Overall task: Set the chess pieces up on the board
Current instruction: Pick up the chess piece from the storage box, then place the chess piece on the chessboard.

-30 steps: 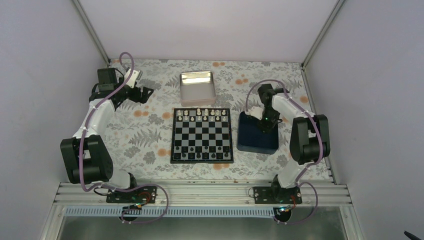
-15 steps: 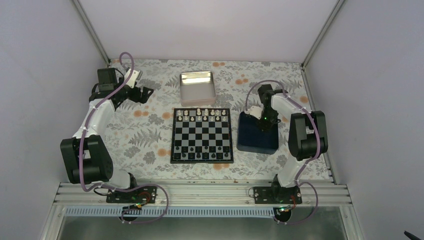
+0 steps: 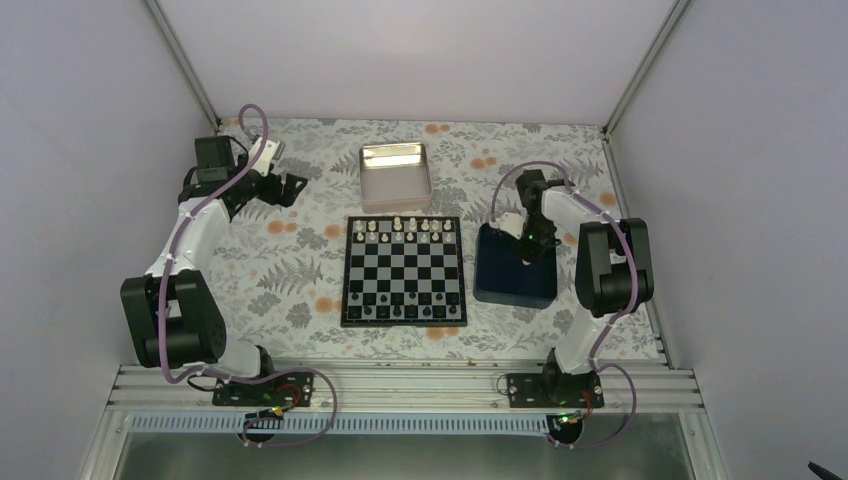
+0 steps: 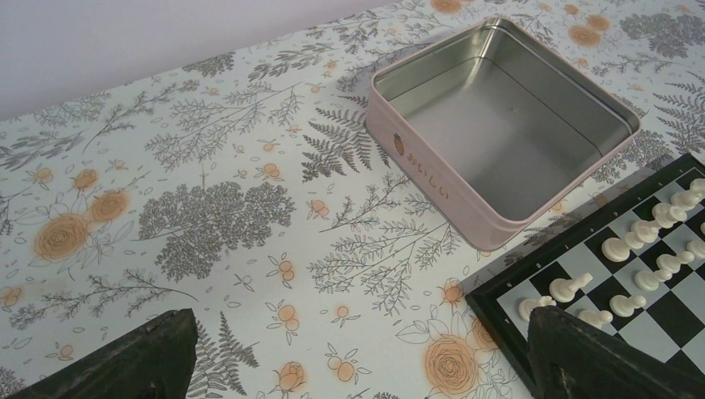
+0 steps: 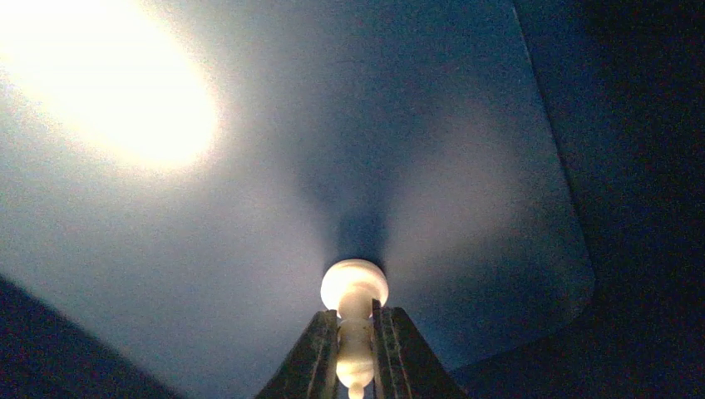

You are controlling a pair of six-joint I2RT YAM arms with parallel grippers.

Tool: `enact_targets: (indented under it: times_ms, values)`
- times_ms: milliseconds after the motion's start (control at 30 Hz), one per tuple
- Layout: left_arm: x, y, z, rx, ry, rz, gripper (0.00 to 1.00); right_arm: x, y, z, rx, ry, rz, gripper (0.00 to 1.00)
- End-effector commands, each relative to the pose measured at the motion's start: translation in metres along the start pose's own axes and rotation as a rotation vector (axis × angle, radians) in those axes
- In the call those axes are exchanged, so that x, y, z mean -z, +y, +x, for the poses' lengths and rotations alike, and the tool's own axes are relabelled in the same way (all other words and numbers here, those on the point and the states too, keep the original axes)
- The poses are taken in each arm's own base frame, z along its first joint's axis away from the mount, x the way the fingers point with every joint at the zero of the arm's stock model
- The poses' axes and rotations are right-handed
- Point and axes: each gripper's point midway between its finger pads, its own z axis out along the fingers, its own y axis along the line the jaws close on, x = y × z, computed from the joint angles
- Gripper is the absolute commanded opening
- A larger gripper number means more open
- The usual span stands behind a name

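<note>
Board lies flat mid-table, edges square to the table's, black border all round. Cream chess pieces stand on its two far rows, dark pieces on the two near rows. Silver tin sits just beyond the far edge, w/ a narrow strip of cloth btwn, not touching. Blue tray is just beside the board's R edge, thin gap. Widest room to move is the floral cloth L of the board, plus a strip btwn the board's near edge and the arm bases.

R gripper is down inside the tray, toward its far half, arm folded close to the R wall. L gripper hangs over the far-L cloth, well apart from the board, pointing toward the tin.

Top view is too small to show what the R fingers have. R wrist view does: R gripper is pinched tight on one cream piece, its round base sticking out past the tips, w/ the glossy tray floor behind and the tray's rounded corner at right. Prob. a bishop, but the view is too close to be sure.

L wrist view: L gripper has jaws spread wide, released, gripping no piece, cloth below. Only here the tin shows a pink outer wall w/ small print, and the board's far-L corner shows cream pieces standing upright.
</note>
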Motion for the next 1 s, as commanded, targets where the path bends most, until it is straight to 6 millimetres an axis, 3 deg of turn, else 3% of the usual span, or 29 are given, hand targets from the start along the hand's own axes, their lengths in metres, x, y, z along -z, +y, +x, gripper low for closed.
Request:
enact_targets:
  times_ms: [0, 133, 233, 400, 467, 633, 733, 967]
  values:
    - [0.003, -0.002, -0.004, -0.018, -0.025, 0.014, 0.98, 0.007, -0.002, 0.002, -0.014, -0.003, 0.003, 0.08]
    - [0.004, -0.002, -0.006, -0.02, -0.03, 0.015, 0.98, 0.04, -0.005, -0.01, 0.001, -0.046, 0.035, 0.06]
    - [0.005, -0.003, -0.007, -0.02, -0.033, 0.017, 0.98, 0.078, 0.002, -0.037, 0.05, -0.12, 0.056, 0.06]
    - [0.009, -0.003, -0.011, -0.025, -0.042, 0.009, 0.98, 0.142, 0.032, -0.102, 0.199, -0.288, 0.046, 0.06]
    - [0.01, -0.003, -0.012, -0.028, -0.045, 0.004, 0.98, 0.157, 0.047, -0.132, 0.263, -0.339, 0.043, 0.06]
    - [0.013, -0.003, -0.014, -0.033, -0.052, -0.003, 0.98, 0.192, 0.055, -0.208, 0.337, -0.485, 0.115, 0.06]
    - [0.012, -0.003, -0.014, -0.032, -0.052, 0.0, 0.98, 0.194, 0.068, -0.244, 0.386, -0.513, 0.119, 0.06]
    - [0.012, -0.003, -0.013, -0.035, -0.051, -0.001, 0.98, 0.156, 0.108, -0.307, 0.504, -0.492, 0.165, 0.05]
